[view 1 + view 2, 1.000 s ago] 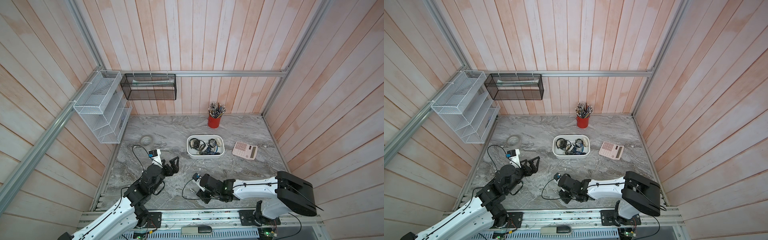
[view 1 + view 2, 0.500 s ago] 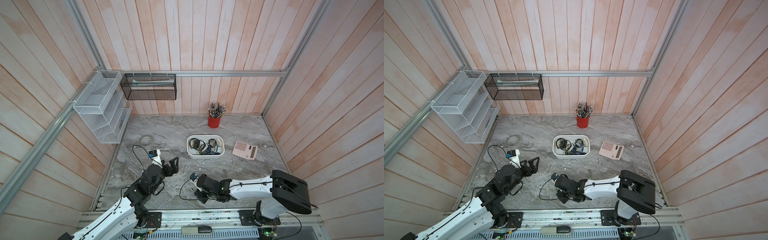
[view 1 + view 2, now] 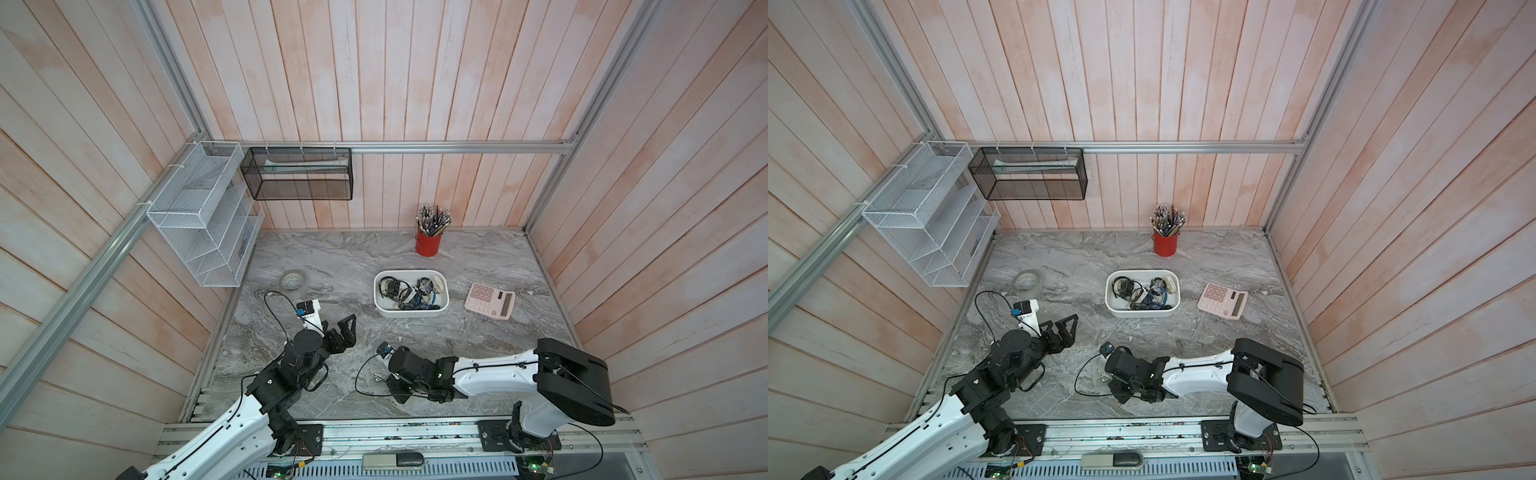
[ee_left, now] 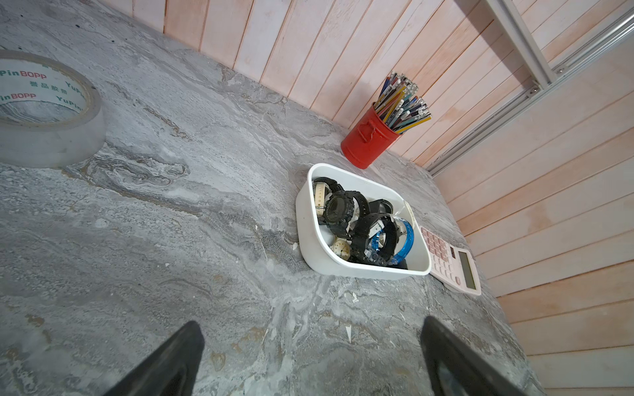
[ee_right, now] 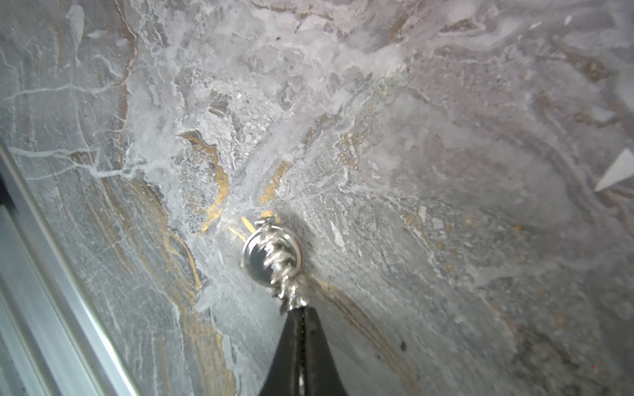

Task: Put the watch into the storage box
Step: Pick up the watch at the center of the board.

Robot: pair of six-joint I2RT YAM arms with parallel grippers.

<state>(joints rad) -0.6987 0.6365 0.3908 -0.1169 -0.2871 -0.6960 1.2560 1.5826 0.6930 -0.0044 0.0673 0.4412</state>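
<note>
A small silver watch with a round dark face and a twisted metal band lies on the grey marble top near the front edge; in both top views it is a tiny glint. My right gripper is shut on the end of its band, low over the table. The storage box, a white tub holding several watches, stands mid-table, well behind that gripper. My left gripper hangs open and empty at the left, facing the storage box.
A tape roll lies at the left. A red pencil cup stands by the back wall. A pink calculator sits right of the box. A white wire rack and a black mesh basket hang on the walls.
My right arm has reached a little further to the left over the table, and its jaws have closed on the watch's band. The left arm has stayed still.
</note>
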